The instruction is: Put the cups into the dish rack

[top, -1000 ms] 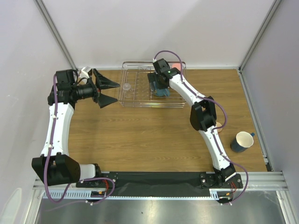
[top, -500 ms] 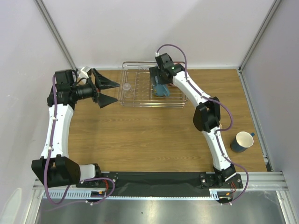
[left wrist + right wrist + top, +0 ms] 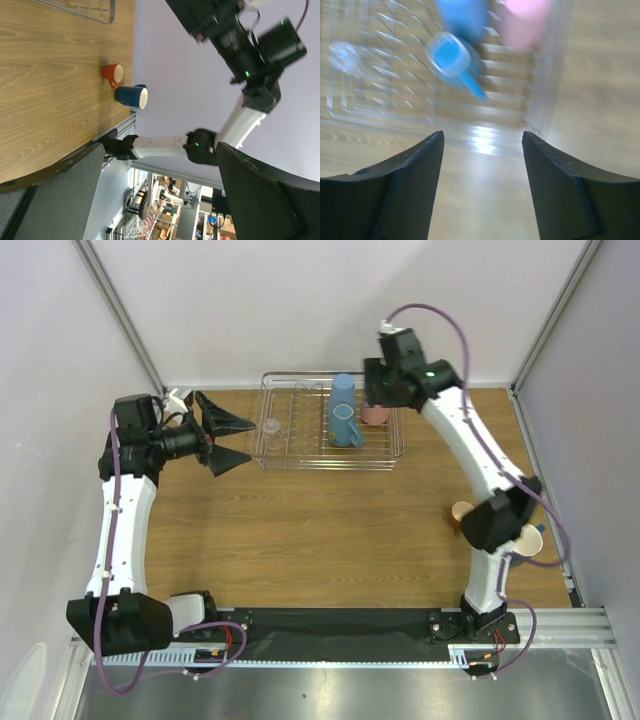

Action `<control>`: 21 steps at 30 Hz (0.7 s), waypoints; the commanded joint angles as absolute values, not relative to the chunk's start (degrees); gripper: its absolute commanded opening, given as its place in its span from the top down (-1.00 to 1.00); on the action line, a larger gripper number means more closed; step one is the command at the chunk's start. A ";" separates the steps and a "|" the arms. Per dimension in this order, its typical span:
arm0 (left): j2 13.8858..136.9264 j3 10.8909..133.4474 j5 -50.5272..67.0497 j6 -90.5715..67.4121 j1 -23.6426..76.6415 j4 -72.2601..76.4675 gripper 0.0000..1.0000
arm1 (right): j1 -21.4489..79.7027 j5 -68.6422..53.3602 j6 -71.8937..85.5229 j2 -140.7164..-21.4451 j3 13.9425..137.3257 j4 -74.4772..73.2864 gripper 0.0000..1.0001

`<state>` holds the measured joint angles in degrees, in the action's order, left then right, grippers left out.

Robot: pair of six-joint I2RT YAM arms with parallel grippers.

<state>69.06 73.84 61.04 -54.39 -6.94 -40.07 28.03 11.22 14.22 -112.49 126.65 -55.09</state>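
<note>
Cups sit in two groups in the top view. The dish rack [image 3: 300, 463], a silver wire basket at the upper centre of the frame, holds four: two light blue cups [image 3: 343, 405] near its middle, a pink cup [image 3: 376, 415] at its right end, partly hidden under the right gripper [image 3: 383, 390], and a clear glass [image 3: 270, 426] at its left end. The other two stand on the bare table [image 3: 300, 530] at the lower right: an orange cup [image 3: 461, 512] and a dark blue mug [image 3: 526, 540] with a white inside, both close to the right arm [image 3: 478, 455].

The right gripper hangs over the rack's right rear corner, fingers apart and holding nothing. Its wrist view, blurred, looks down on the rack [image 3: 540, 100], with a light blue cup's open mouth [image 3: 449, 55], the pink cup [image 3: 522, 22] and the glass [image 3: 342, 52] beyond its spread fingers [image 3: 482, 137].

The left gripper [image 3: 235, 438] hovers left of the rack, fingers wide apart and empty. Its wrist view [image 3: 161, 146], turned sideways, shows a corner of the rack [image 3: 95, 10] and the orange cup [image 3: 112, 74] just beside the blue mug [image 3: 131, 96].
</note>
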 commanded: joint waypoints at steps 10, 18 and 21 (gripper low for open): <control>73.56 86.39 53.18 -44.83 6.22 -50.09 -0.99 | 5.66 2.29 26.10 -80.26 92.32 -62.13 -0.28; 79.53 95.09 48.17 -41.75 14.49 -54.67 -0.98 | -4.83 1.49 23.65 -71.29 81.22 -67.24 -0.21; 80.24 96.24 47.64 -41.40 16.69 -55.02 -0.97 | -5.36 1.14 22.94 -70.58 77.09 -65.23 -0.17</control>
